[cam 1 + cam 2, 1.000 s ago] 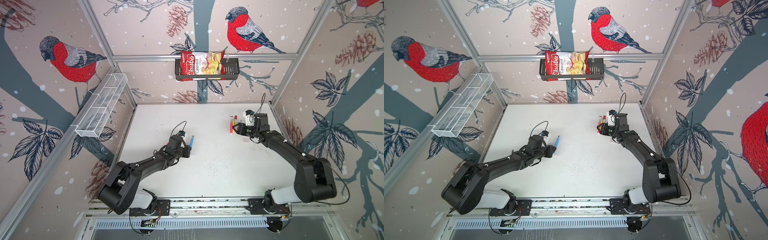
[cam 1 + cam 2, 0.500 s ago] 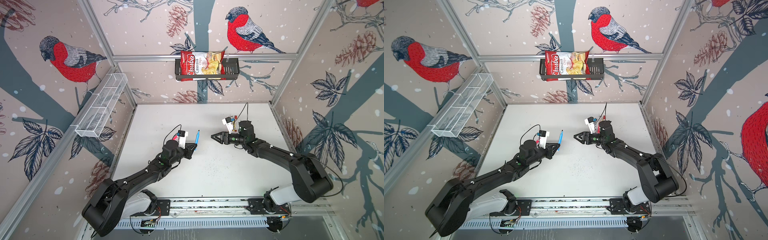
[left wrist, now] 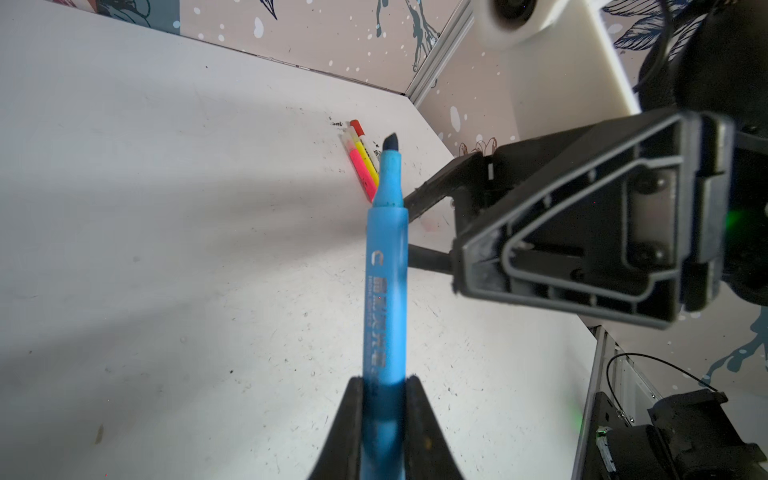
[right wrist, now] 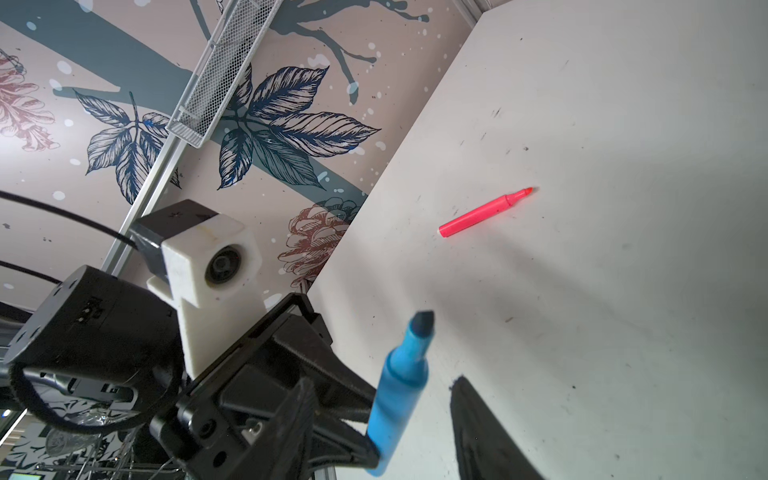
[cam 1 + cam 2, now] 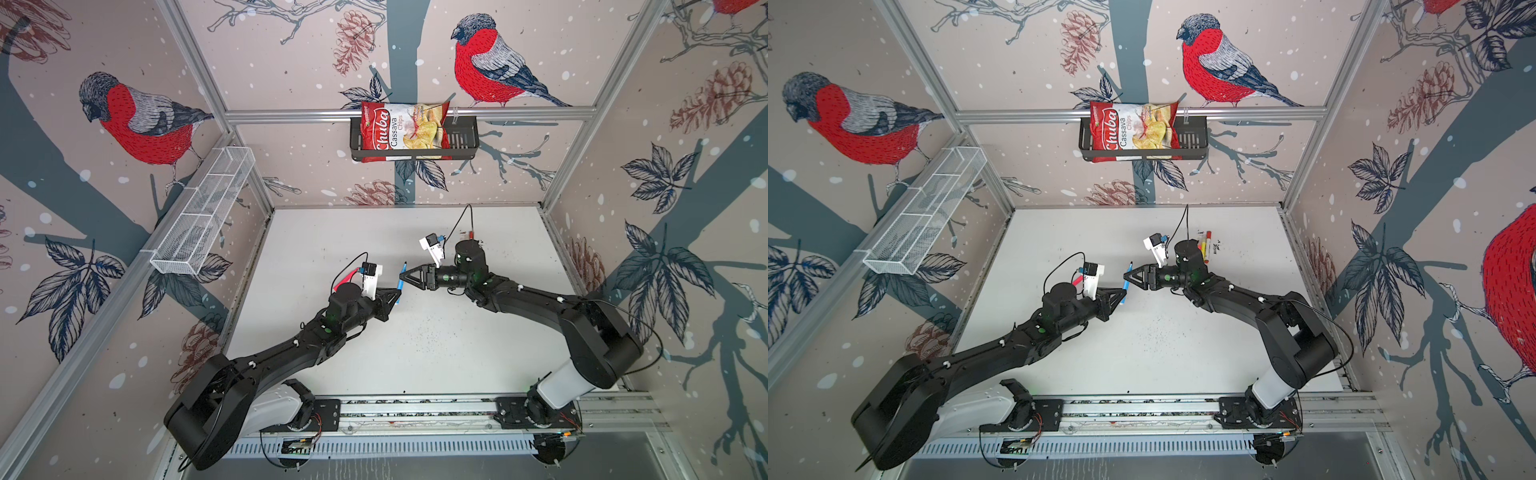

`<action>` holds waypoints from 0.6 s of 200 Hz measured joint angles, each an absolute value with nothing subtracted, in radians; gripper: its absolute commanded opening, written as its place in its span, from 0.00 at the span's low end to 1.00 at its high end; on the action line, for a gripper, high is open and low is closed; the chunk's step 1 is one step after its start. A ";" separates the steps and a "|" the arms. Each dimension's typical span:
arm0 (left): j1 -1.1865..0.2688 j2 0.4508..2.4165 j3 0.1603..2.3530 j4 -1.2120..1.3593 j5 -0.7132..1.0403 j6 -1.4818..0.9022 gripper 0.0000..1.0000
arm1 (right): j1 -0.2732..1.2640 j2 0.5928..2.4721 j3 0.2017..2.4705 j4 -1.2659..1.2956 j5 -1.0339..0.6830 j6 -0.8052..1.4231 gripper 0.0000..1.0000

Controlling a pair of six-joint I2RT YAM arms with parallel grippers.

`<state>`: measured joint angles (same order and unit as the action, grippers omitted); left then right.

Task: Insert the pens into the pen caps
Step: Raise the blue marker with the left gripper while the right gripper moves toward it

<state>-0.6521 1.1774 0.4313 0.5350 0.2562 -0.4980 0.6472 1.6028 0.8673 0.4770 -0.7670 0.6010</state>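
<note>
1. The left gripper (image 5: 395, 296) is clamped shut on the rear barrel of the blue pen (image 3: 384, 291), above the middle of the table (image 5: 415, 353). Gripping the rear end leaves the front half of the pen free for the right gripper to take.
2. The blue pen is held clear of the table surface and tilted. Its dark nib (image 3: 390, 143) is bare and points toward the table's far side. This orientation presents the nib to the opposing arm.
3. The right gripper (image 5: 403, 277) is also above the middle of the table, just beside the front end of the blue pen.
4. The right gripper's fingers (image 3: 440, 183) stand apart in the left wrist view. No cap can be made out between them. They hold no cap.
5. Judged step: the right gripper is closing on the blue pen to take it from the left. The right fingers must close squarely on the pen, or the tilted pen may slip in the grip.
6. Three pens (image 3: 361, 166) lie side by side, touching, near the table's far right corner, clear of the working zone.
7. A pink pen (image 4: 484, 212) lies flat and alone left of the table's middle, with its nib exposed and not yet capped.
</note>
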 measured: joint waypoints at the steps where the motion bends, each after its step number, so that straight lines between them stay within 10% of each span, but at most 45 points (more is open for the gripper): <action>1: -0.652 1.177 0.432 0.535 0.256 -0.498 0.14 | 0.648 1.603 0.868 0.477 -0.767 0.601 0.48; 67: -0.679 1.188 0.434 0.556 0.256 -0.498 0.15 | 0.664 1.630 0.884 0.477 -0.757 0.612 0.11; 120: -0.685 1.192 0.434 0.556 0.273 -0.498 0.41 | 0.674 1.628 0.889 0.456 -0.730 0.600 0.07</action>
